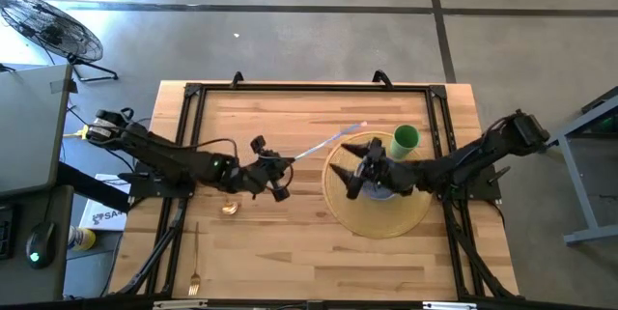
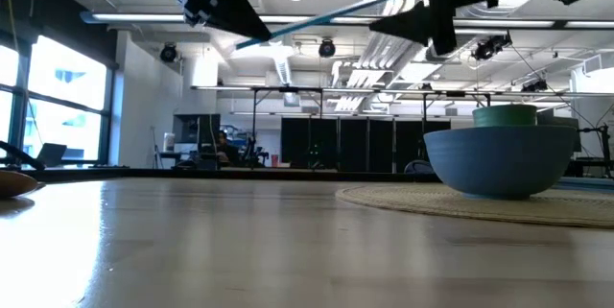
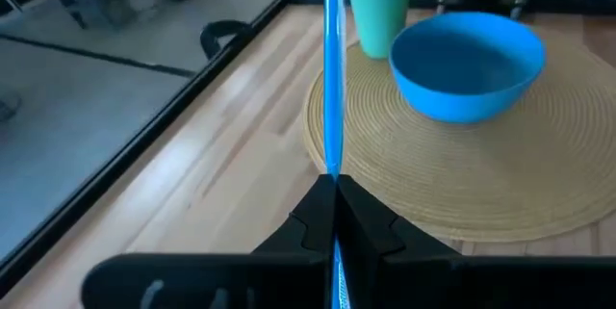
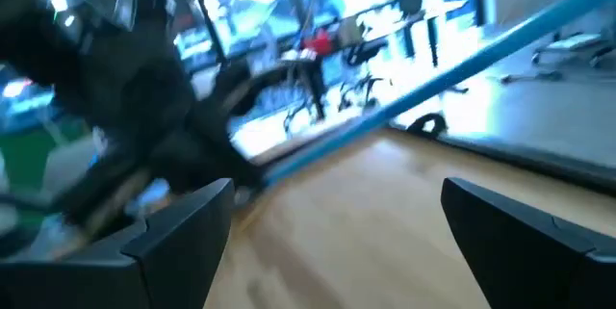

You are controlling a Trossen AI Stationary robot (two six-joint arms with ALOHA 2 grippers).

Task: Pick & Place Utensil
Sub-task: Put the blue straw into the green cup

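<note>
An open-plan lab or workshop: exposed ceiling ducts (image 2: 384, 54), concrete floor (image 1: 290, 30), and a framed wooden table (image 1: 280, 242).

1. Two dark arms over the table, so two grippers: the left gripper (image 1: 281, 177) and the right gripper (image 1: 359, 169).
2. One blue utensil (image 3: 332, 78), long and thin.
3. One blue bowl (image 3: 468, 64).
4. One green cup (image 3: 377, 6).
5. One round woven mat (image 3: 539, 169).
6. One gold spoon (image 1: 229, 208) and one gold fork (image 1: 194, 269) on the wood.
7. One fan (image 1: 50, 25) on the floor.
</note>
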